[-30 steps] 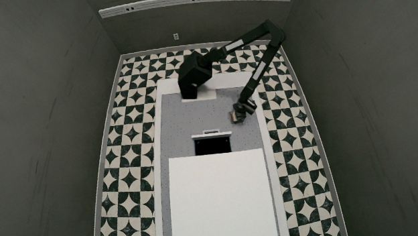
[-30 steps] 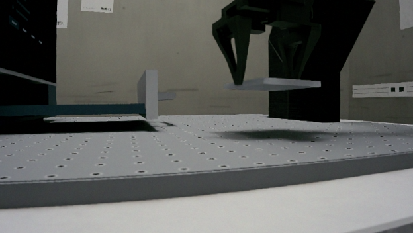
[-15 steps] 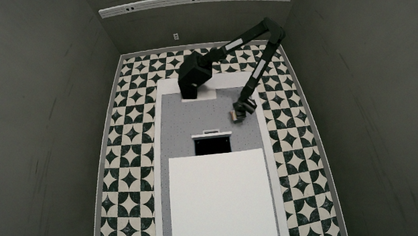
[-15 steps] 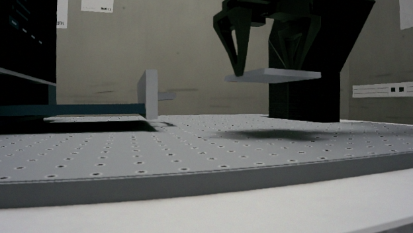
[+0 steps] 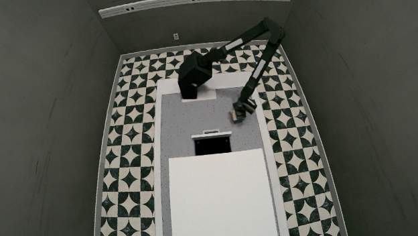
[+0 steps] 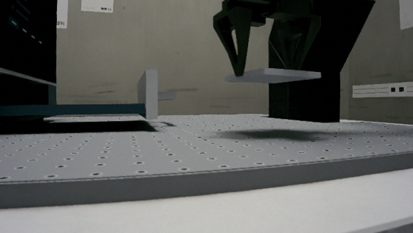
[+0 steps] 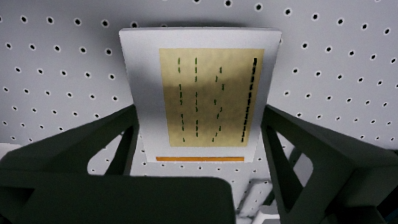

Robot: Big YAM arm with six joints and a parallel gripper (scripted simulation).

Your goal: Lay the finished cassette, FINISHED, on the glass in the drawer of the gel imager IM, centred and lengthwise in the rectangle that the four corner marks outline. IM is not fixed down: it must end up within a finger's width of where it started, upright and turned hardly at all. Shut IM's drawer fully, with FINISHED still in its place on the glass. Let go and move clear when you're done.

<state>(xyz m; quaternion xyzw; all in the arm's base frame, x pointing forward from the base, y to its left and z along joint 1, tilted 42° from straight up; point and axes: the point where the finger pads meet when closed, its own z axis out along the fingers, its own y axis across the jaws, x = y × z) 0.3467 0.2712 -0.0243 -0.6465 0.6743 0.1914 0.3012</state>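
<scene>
Shows nearest the wrist camera the gripper (image 5: 236, 117) (image 6: 265, 71) (image 7: 200, 112), spread wide to the cassette's width and closed on its two opposite long sides. Holds the cassette (image 5: 233, 116) (image 6: 275, 77) (image 7: 210, 100) flat, or nearly so, well clear of the board (image 5: 187, 117) (image 6: 116, 155) (image 7: 55, 75), above a soft shadow (image 6: 271, 134). Presents toward the wrist camera the cassette's pale face, with a tan gel panel (image 7: 207, 97) carrying rows of short green dashes and one darker, denser row along a side. Bears an orange stripe (image 7: 200, 159) across the end nearer the gripper's body. Places the cassette beyond the drawer's front and off to one side of it in the top view, apart from both drawer and IM (image 5: 221, 191) (image 6: 30, 49). Reaches there by way of the arm (image 5: 259, 68), sharply bent at the elbow. Leaves the drawer (image 5: 212, 135) (image 6: 83, 110) standing out of IM, with dark glass (image 5: 213, 146) exposed between the white front and the housing. Gives small marks near the glass's front corners, too faint to read well, and hides the rear part under IM's top. Carries on the drawer's upright front a pale handle (image 5: 211, 131) (image 6: 166, 96), pointing toward the arm's base side.
</scene>
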